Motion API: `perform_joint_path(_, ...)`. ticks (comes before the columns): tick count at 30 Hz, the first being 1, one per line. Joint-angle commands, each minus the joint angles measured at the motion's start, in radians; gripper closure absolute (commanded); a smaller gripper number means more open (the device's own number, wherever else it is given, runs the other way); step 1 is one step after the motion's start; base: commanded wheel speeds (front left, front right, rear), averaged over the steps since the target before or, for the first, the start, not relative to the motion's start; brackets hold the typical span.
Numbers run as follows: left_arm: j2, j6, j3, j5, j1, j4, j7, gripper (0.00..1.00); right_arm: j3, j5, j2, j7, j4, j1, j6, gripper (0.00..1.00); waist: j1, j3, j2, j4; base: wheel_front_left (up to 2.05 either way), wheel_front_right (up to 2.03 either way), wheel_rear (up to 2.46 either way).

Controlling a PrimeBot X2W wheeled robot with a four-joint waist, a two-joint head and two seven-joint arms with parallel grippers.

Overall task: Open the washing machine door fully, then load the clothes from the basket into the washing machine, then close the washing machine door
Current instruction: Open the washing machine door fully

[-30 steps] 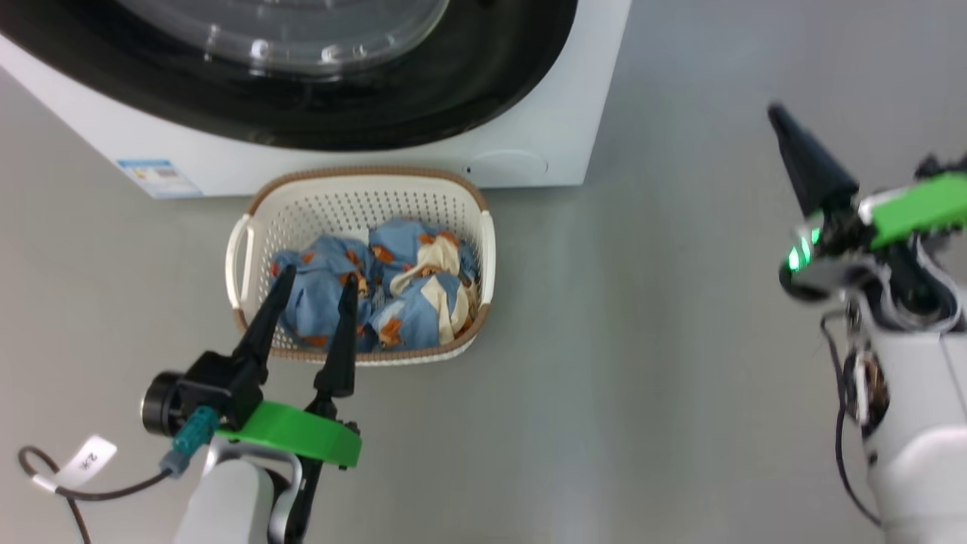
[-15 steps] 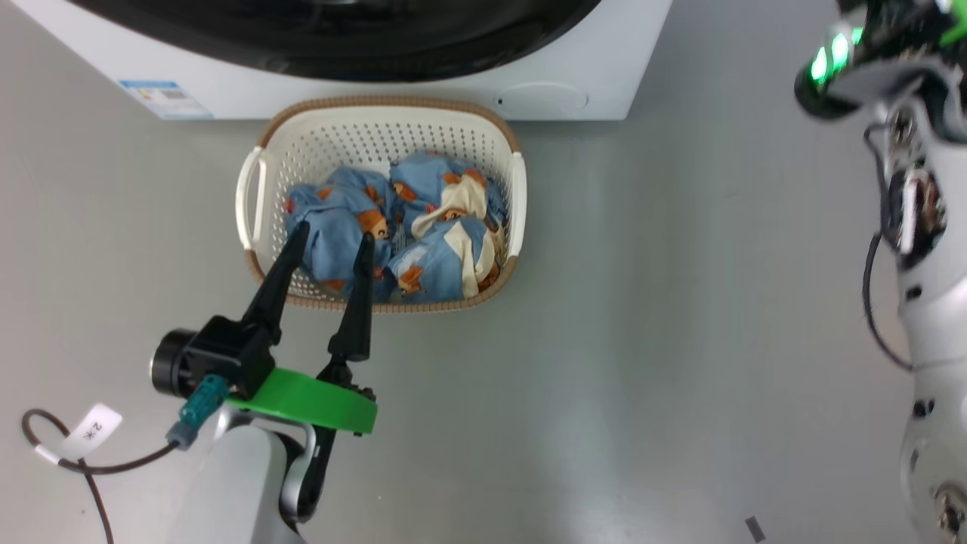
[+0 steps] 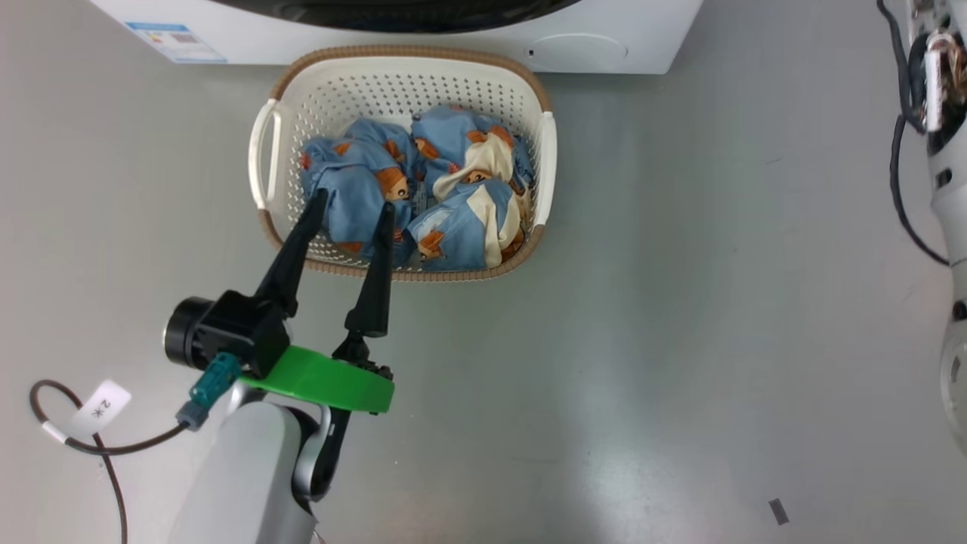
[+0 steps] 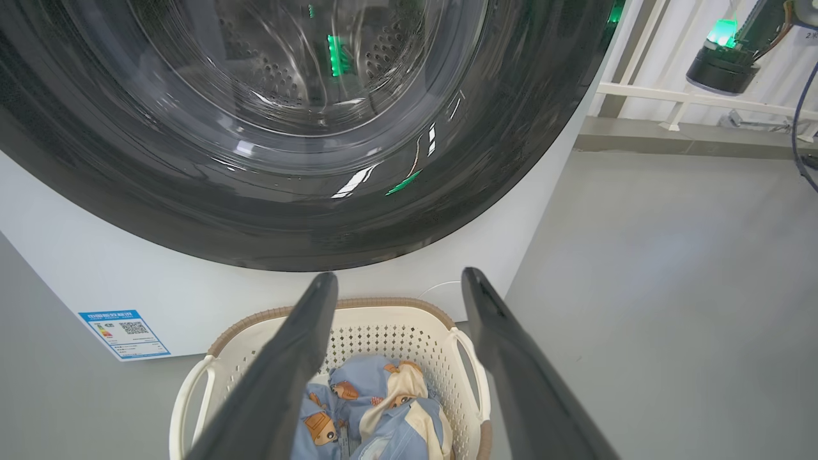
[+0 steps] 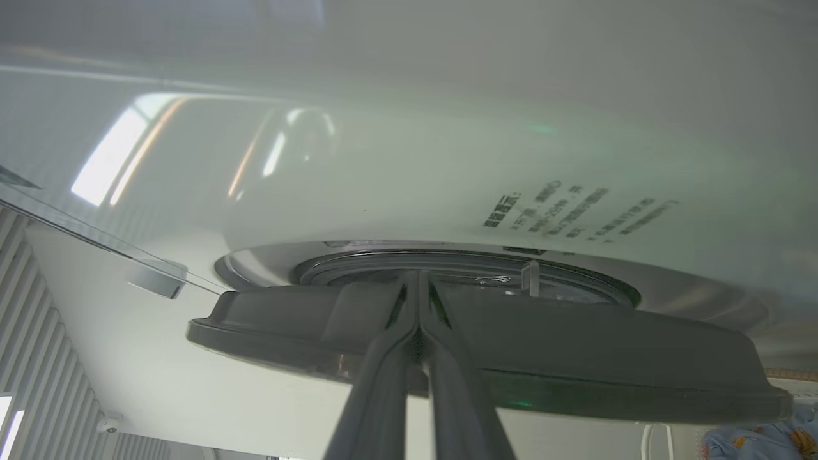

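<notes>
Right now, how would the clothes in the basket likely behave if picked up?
Probably floppy: the clothes lie crumpled and folded. Likely light, being thin fabric. Bunched together in the basket, one may drag a neighbour.

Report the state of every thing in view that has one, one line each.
washing machine door: ajar, not fully open.
basket: upright on the floor, loaded.
clothes: bunched inside the basket, none lifted.
left tool: open, empty, over the basket's near side.
right tool: shut, tips at the door's edge.
</notes>
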Motion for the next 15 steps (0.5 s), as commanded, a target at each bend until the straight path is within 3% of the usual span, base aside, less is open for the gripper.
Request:
perform_joint_path(1,0.02,0.01,0.024,-0.004,-0.012,-0.027,-0.01,0.0,0.008,-0.013,0.018,0.009,-0.02,-0.026,0.002,1.0,0.0,0.007,-0.0001,0.008,0.0,0.0,0.0)
perform_joint_path(15,0.02,0.018,-0.006,-0.022,-0.024,-0.027,-0.01,0.0,0.068,-0.069,0.035,0.053,0.125,-0.166,0.002,1.0,0.0,0.021,-0.0001,0.038,0.0,0.0,0.0)
